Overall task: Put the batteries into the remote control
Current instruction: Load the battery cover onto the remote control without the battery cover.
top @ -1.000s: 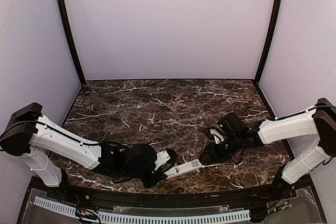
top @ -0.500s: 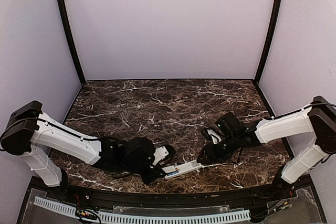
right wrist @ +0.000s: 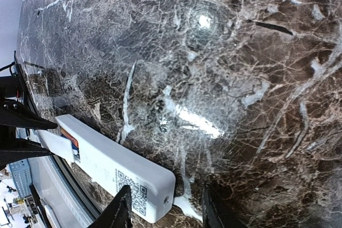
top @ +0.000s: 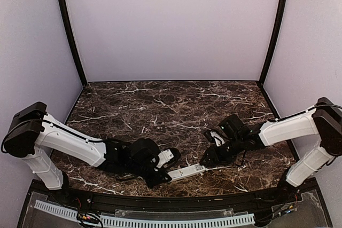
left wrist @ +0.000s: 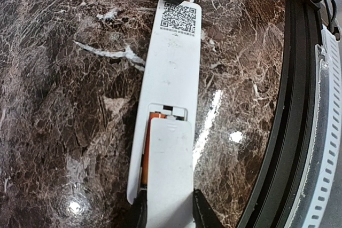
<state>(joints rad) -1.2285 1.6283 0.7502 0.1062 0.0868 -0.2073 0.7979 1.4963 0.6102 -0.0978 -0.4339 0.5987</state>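
- Step in hand, as I judge it: closing up. The left pincer grips the cover, a flat white piece, narrowly between its fingers and holds it over the open bay at the near end of the remote.
- The remote lies label-up on the bench, near the front rail, its long axis running from the left pincer toward the right one.
- An orange battery shows as a thin strip along the cover's left edge, seated in the bay. The blue one cannot be seen; probably under the cover, but I cannot tell.
- Next move, by my reckoning: slide the cover along the remote until it seats flush, keeping it square to the slot, while the far end is braced.
- The right pincer stands part open at the remote's far end, one finger on either side of the QR-label corner; whether it touches the remote I cannot tell.
- In the top view the remote shows almost whole between the two pincers, and the cover is too small to make out.
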